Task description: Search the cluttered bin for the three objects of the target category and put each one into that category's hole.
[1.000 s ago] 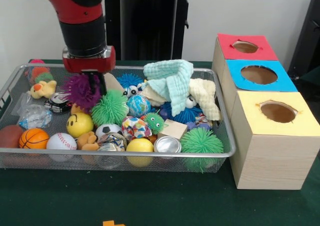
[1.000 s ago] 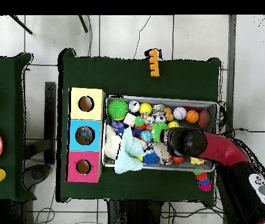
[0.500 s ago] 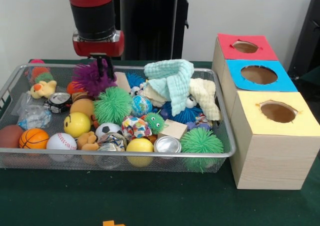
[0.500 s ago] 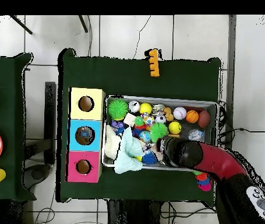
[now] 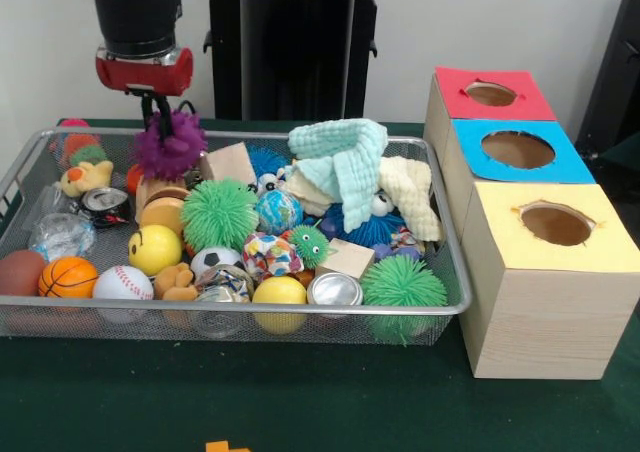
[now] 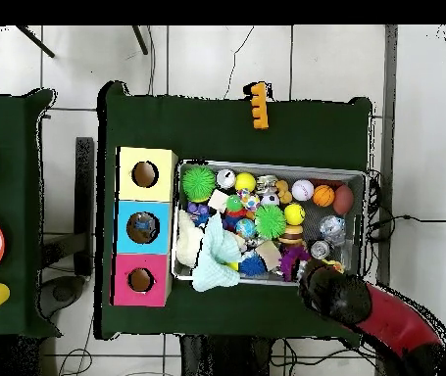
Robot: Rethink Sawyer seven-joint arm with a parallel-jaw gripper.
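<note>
One purple spiky ball (image 5: 169, 144) hangs pinched in the gripper (image 5: 157, 115), still low among the heap, so the first pick seems secured. Directly below, the wire basket (image 5: 300, 315) rests on the green bench (image 5: 300, 402), left of three boxes with holes (image 5: 530, 222).
</note>
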